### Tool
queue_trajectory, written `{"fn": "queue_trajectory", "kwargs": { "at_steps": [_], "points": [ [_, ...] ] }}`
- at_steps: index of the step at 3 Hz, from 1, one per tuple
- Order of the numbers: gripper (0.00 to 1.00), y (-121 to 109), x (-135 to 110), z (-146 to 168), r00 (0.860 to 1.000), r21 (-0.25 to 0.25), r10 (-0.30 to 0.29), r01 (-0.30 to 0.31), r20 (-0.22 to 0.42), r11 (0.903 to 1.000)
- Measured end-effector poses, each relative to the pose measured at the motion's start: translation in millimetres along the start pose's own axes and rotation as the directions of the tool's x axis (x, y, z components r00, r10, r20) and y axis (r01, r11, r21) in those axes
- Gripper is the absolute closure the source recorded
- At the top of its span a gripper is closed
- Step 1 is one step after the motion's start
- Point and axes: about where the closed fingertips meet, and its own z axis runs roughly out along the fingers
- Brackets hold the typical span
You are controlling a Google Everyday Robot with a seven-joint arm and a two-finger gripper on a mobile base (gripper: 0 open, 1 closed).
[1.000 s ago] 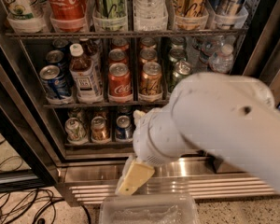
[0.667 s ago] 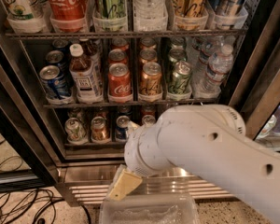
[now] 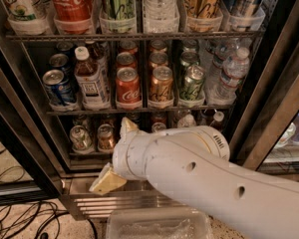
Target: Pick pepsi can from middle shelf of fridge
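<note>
The pepsi can (image 3: 58,87), blue with a silver top, stands at the left end of the middle shelf (image 3: 139,109) in the fridge (image 3: 17,113); a second blue can stands behind it. My gripper (image 3: 115,154) is below that shelf, in front of the bottom shelf, lower and to the right of the pepsi can and not touching it. Its two tan fingers (image 3: 105,180) stand wide apart with nothing between them. My white arm fills the lower right.
On the middle shelf stand a white-capped bottle (image 3: 89,81), a red Coca-Cola can (image 3: 127,86), an orange-brown can (image 3: 161,86), a green can (image 3: 193,82) and water bottles (image 3: 229,73). Tall cans fill the rack above. A clear plastic bin (image 3: 159,225) and cables (image 3: 20,218) lie below.
My arm has moved left and lower in the view, uncovering the right part of the middle shelf. A second finger now shows above the wrist.
</note>
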Motion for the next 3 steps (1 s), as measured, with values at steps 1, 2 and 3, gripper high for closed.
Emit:
{"fn": "queue_trajectory", "kwargs": {
  "at_steps": [1,2,3],
  "points": [
    [0.0,-20.1,-24.7,-2.1,0.994,0.117,0.033,-0.045,0.099,0.9921],
    [0.0,-31.4,-40.9,-4.8,0.986,0.161,0.036,-0.062,0.161,0.9851],
    [0.0,-31.4,-41.0,-4.8,0.986,0.161,0.036,-0.062,0.162,0.985]
  ]
}}
